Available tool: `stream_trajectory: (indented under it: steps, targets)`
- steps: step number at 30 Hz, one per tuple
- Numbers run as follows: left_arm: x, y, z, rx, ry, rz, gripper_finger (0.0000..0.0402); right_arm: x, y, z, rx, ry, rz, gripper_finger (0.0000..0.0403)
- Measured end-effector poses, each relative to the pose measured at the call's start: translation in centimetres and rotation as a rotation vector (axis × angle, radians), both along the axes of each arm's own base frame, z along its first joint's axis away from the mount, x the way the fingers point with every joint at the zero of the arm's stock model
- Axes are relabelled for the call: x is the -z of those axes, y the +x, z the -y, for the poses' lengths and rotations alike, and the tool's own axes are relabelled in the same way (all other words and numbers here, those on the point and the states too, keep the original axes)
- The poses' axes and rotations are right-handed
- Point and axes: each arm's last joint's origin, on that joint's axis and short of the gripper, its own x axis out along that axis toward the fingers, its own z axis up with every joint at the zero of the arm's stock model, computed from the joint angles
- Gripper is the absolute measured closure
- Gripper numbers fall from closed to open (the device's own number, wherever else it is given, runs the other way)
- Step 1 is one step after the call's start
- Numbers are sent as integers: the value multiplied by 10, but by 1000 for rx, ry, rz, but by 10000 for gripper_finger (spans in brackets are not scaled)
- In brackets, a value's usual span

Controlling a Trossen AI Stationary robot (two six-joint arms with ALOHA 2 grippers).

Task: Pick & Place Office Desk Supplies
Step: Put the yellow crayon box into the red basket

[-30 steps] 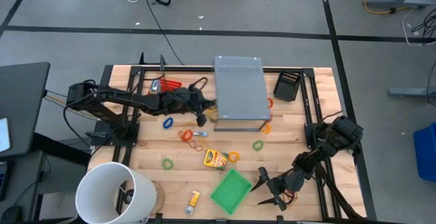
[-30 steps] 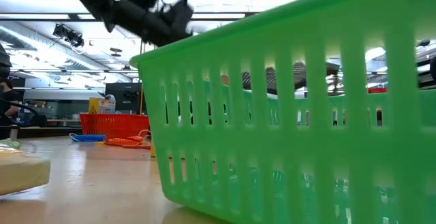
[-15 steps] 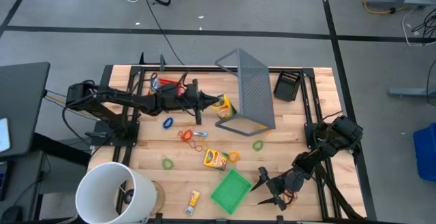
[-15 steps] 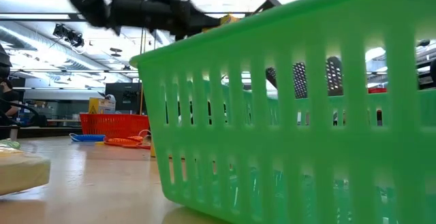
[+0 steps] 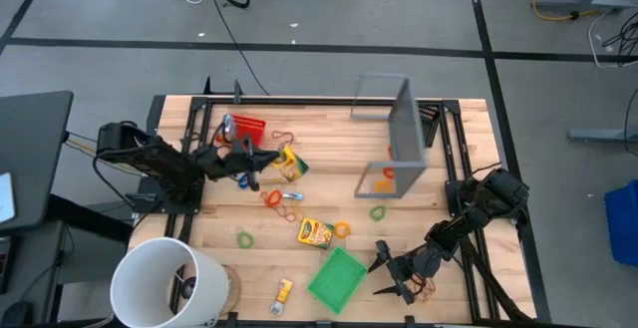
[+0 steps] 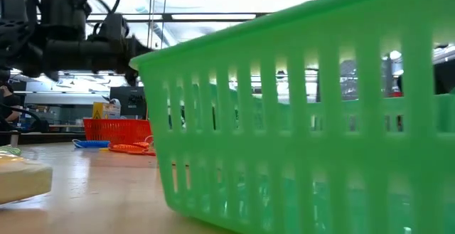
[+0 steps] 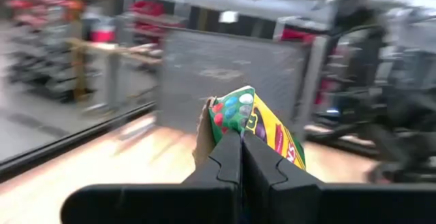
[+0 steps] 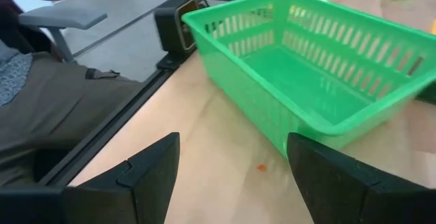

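My left gripper is over the table's left half, shut on a yellow-and-green printed packet, also in the left wrist view as the packet. Another yellow packet lies flat near the middle. Loose rubber bands lie around it: orange, green, green and red-orange. My right gripper stands open at the near right, beside a green basket. My left gripper pinches the packet's near end between its two shut fingers. The fingers lie about level and point toward the table's right. The packet sticks out beyond the fingertips, tilted, above the table.
The grey perforated box stands tipped up on its side at the far right, with orange bands at its foot. A red basket sits far left, a white bucket near left, a small yellow item near the front edge.
My left gripper has drawn back toward the table's left edge, staying shut and pulling the yellow-and-green packet out from the grey box. The box, flat a second ago, has swung up and over toward the right and now stands on its side.
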Motion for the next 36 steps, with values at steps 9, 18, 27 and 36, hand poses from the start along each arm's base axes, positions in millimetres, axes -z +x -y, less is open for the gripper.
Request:
stream_trajectory:
  steps: [9,18,27,36]
  targets:
    - [10,-8,-9,-123,-32,-68,399,0,6,7,7,3,-8,124]
    - [10,-9,-11,-233,-28,-71,400,3,6,7,9,-11,-28,124]
    - [12,-14,-15,-508,-80,-66,400,3,6,8,9,-15,-31,124]
    - [6,-11,-11,-787,-48,-85,400,3,6,8,6,-22,-29,124]
